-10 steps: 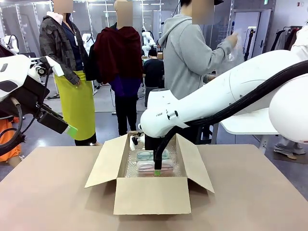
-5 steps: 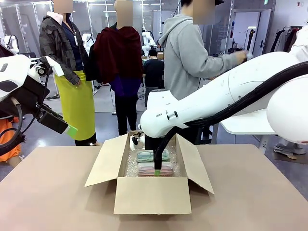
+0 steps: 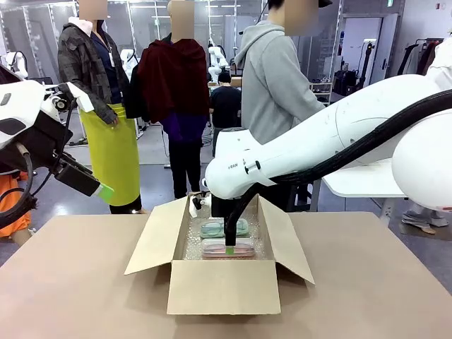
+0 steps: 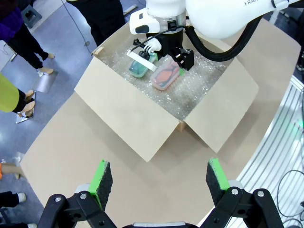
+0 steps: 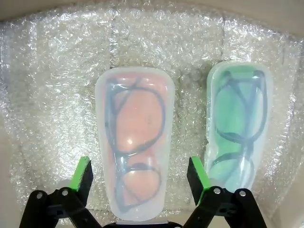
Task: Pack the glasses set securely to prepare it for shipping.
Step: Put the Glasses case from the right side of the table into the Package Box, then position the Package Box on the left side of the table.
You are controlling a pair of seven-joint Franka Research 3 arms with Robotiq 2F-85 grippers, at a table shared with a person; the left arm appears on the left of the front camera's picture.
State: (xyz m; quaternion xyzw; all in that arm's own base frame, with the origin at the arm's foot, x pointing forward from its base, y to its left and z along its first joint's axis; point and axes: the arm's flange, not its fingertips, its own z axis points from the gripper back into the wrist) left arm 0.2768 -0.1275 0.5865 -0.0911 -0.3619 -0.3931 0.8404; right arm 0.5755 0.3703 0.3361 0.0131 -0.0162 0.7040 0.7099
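right gripper (image 5: 140, 183), jaws spread wide and holding nothing, hangs inside the open cardboard box (image 3: 222, 286), its green pads (image 5: 83, 173) flanking the pink-glasses case (image 5: 135, 137) without touching it. teal-glasses case (image 5: 237, 123) lies just beside it and parallel, both flat on the bubble wrap (image 5: 57, 71) lining the box floor. left gripper (image 4: 159, 175), equally wide open and empty, hovers over the bare table (image 4: 57, 161), well apart from the box. partial lettering (image 3: 236, 167) reading "fran" is legible on the right arm's white shell.
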